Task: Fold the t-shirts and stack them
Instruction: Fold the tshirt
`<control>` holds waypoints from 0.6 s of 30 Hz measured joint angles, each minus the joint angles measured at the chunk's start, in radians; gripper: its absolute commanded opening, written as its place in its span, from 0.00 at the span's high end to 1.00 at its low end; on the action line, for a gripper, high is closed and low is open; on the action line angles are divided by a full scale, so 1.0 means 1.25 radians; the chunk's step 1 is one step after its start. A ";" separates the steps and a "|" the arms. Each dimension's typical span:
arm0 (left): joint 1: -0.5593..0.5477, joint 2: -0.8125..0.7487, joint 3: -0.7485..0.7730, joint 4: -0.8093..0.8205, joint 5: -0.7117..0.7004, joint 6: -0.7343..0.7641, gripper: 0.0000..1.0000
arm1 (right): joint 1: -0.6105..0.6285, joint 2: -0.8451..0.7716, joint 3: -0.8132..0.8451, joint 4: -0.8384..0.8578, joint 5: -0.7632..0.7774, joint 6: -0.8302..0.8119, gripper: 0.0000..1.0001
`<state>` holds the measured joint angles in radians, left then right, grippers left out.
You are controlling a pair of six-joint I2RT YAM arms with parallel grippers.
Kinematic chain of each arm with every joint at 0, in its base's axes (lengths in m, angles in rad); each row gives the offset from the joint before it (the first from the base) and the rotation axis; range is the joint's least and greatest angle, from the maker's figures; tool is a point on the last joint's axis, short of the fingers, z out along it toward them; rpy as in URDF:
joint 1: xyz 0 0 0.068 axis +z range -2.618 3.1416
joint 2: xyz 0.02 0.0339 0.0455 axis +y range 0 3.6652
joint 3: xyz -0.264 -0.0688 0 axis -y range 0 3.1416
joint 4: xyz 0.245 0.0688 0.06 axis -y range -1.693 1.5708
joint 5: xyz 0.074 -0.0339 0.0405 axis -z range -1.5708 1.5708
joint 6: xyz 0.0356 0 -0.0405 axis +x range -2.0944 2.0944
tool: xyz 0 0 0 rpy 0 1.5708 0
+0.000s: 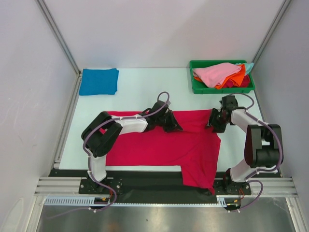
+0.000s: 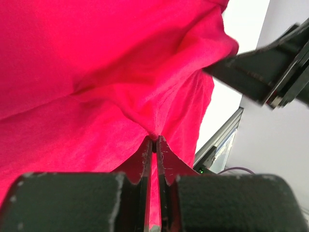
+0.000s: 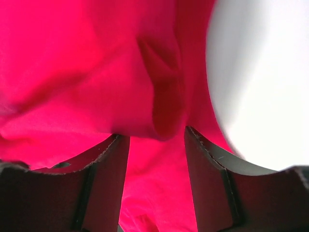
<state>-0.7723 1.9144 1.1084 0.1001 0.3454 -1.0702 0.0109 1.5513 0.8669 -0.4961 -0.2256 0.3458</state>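
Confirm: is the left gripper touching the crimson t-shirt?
Touching. Left wrist view shows the left gripper shut on a pinched fold of the crimson t-shirt.

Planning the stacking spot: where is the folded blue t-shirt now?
In the top view the blue t-shirt lies folded at the table's far left corner, opposite the green bin.

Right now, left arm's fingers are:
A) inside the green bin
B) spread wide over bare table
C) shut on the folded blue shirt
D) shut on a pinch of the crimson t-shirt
D: in the left wrist view the left fingers are pressed together, with a ridge of the crimson t-shirt pinched at their tips.
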 measured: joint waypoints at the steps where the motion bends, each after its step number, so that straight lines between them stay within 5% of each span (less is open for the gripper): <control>1: 0.001 0.000 0.001 0.000 0.004 0.000 0.92 | 0.000 0.020 0.021 -0.001 0.000 0.000 0.46; 8: 0.035 0.013 0.010 0.001 0.026 0.000 0.92 | 0.000 0.110 0.156 0.016 -0.001 -0.009 0.46; 18: 0.048 0.029 0.027 0.008 0.050 -0.001 0.92 | 0.000 0.129 0.163 0.011 -0.024 -0.024 0.47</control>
<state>-0.7128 1.9511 1.1416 0.1101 0.4080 -1.0718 0.0109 1.7123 1.0706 -0.4824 -0.2558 0.3153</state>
